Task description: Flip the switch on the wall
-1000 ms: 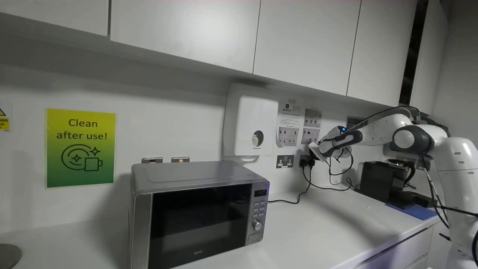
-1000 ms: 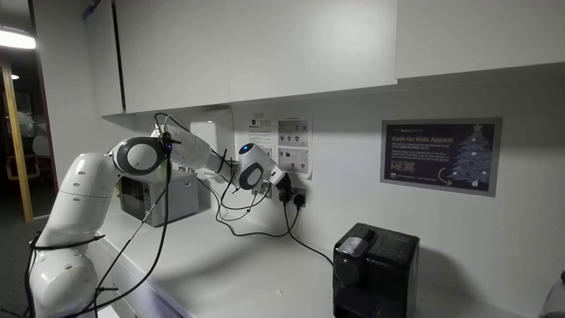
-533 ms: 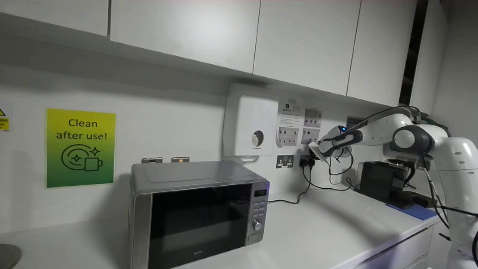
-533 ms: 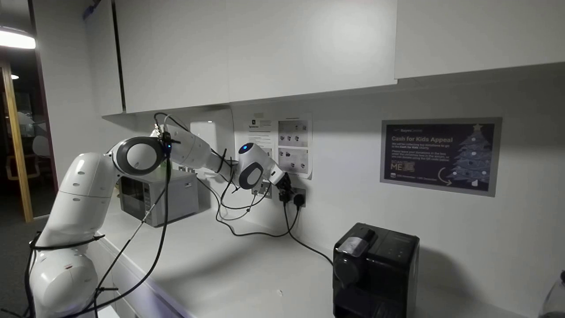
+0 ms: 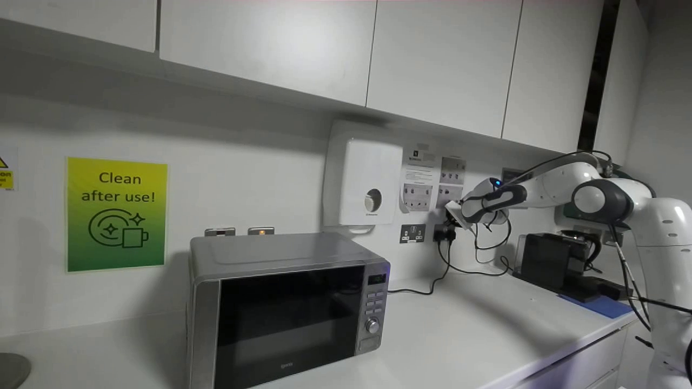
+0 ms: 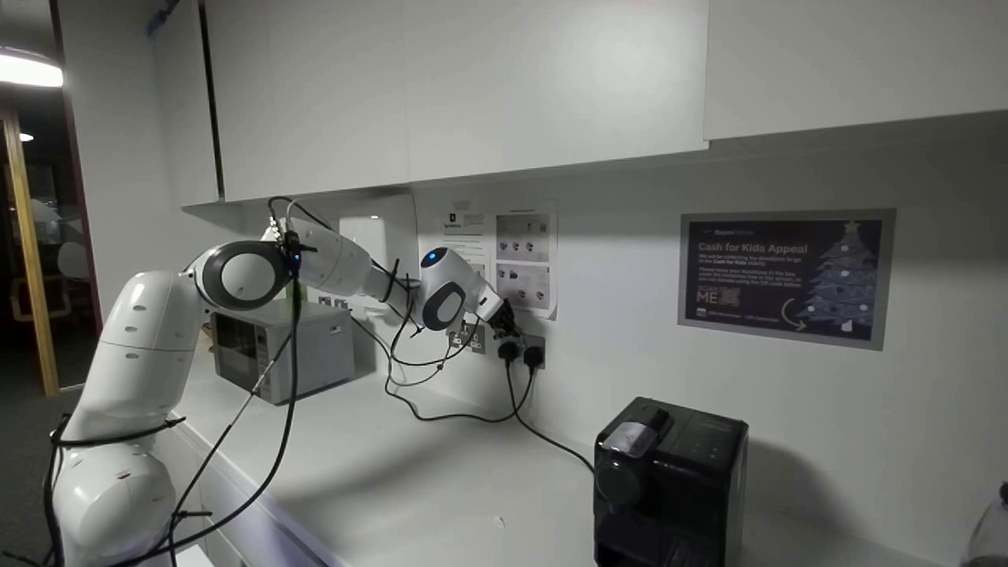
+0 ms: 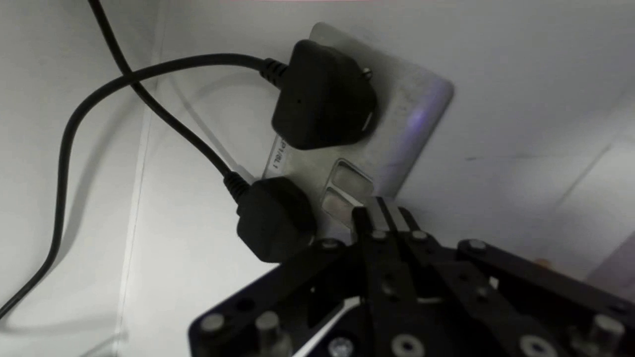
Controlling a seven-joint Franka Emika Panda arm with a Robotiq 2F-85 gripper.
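Claw (image 7: pixel 382 202) closed near socket switches (image 7: pixel 351 181); contact unclear.

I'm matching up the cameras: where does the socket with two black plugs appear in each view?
In an exterior view: the socket is right of centre, below mid-height.
In an exterior view: the socket is just right of centre, below mid-height.
Wrist view: the socket is upper middle, tilted, running down to the gripper.
Shared landmark: the gripper, close by it in all three.
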